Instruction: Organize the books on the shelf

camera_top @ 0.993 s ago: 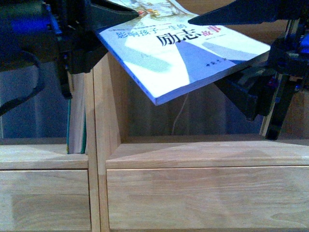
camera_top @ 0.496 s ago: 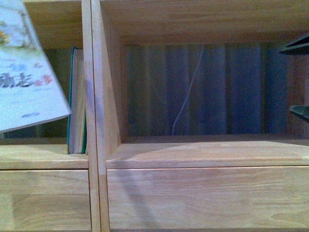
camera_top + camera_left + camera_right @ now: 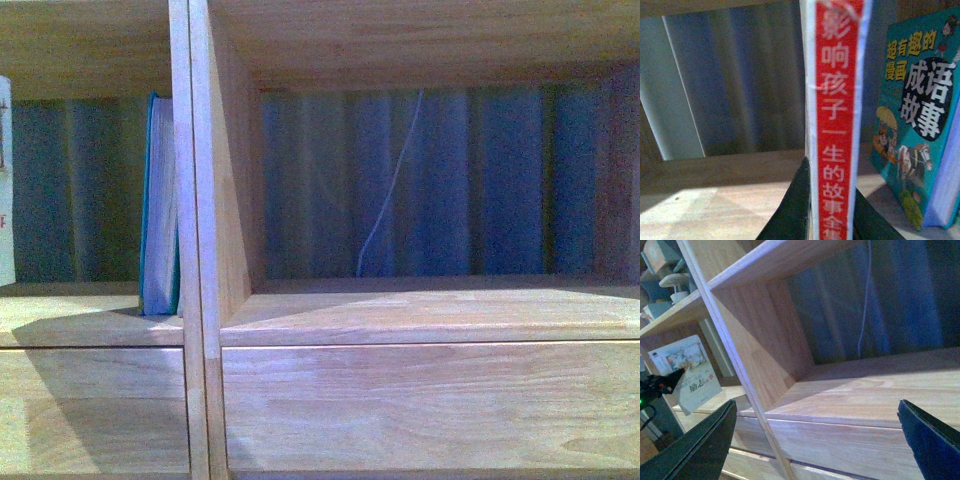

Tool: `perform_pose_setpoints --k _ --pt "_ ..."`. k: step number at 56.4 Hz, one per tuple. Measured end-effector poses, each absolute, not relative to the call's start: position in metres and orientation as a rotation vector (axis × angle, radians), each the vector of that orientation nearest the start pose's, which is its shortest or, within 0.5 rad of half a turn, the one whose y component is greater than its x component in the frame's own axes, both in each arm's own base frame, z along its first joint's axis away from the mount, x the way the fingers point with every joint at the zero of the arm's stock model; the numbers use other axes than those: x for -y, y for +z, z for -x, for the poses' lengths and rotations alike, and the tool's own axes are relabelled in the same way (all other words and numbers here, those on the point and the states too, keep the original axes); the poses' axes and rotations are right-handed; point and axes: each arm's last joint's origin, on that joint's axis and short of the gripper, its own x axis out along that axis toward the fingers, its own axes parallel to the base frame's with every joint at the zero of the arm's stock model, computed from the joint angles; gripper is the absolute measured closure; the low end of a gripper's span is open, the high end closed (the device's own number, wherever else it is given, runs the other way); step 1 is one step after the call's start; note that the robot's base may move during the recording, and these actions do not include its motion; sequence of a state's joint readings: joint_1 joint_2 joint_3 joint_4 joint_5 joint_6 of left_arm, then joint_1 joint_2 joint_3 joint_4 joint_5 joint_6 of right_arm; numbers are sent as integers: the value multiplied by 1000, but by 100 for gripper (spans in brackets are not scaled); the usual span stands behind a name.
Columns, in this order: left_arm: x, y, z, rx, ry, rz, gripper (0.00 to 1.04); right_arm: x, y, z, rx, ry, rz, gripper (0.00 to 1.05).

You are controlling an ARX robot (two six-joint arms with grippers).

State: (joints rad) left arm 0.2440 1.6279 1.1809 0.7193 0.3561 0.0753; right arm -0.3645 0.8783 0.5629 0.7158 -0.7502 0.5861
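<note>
Front view: the shelf (image 3: 400, 310) is filling the frame, showing two open compartments above plain drawer fronts (image 3: 420, 405). The teal book (image 3: 160, 205) is standing upright in the left compartment, pressed against the divider (image 3: 197, 200). A sliver of the white paperback (image 3: 5, 180) is showing at the far left edge, in front of that same compartment and apart from the teal book. A thin pale cord (image 3: 385, 190) is hanging at the back of the right compartment.

Left wrist view: the left gripper (image 3: 832, 220) is clamping the white paperback (image 3: 835, 125) around the middle of its spine, with dark fingers (image 3: 792, 210) pressing in from both sides. The book is standing upright with its red spine facing the camera. The teal book (image 3: 920, 115) is sitting near it, cover turned toward it, with a gap between the two. The shelf (image 3: 715, 185) board is lying right under the paperback. Its bottom edge is out of the frame, so I cannot tell if it is touching the board.

Right wrist view: the right gripper (image 3: 815, 412) is spread wide and gripping nothing, its fingers (image 3: 695, 445) framing the right compartment of the shelf (image 3: 850, 390). The white paperback (image 3: 687, 375) is showing off past the divider (image 3: 735, 365), well apart from this gripper. The dark tip of the left gripper (image 3: 660, 382) is pinching the paperback's edge.
</note>
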Motion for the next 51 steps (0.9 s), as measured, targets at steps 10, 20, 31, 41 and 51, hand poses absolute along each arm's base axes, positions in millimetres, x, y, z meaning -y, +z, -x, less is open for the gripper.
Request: perform_pose_setpoints --k 10,20,31,41,51 --pt "-62 352 -400 275 -127 -206 98 49 329 -159 254 486 -319 7" --pt "-51 352 -431 236 -124 -208 98 44 334 -148 274 513 -311 7" --pt "-43 343 -462 208 -119 -297 98 39 335 -143 283 536 -310 7" --pt "-33 326 -480 182 -144 -335 98 34 332 -143 270 553 -322 7" --pt "-20 323 -486 208 -169 -336 98 32 329 -144 256 559 -334 7"
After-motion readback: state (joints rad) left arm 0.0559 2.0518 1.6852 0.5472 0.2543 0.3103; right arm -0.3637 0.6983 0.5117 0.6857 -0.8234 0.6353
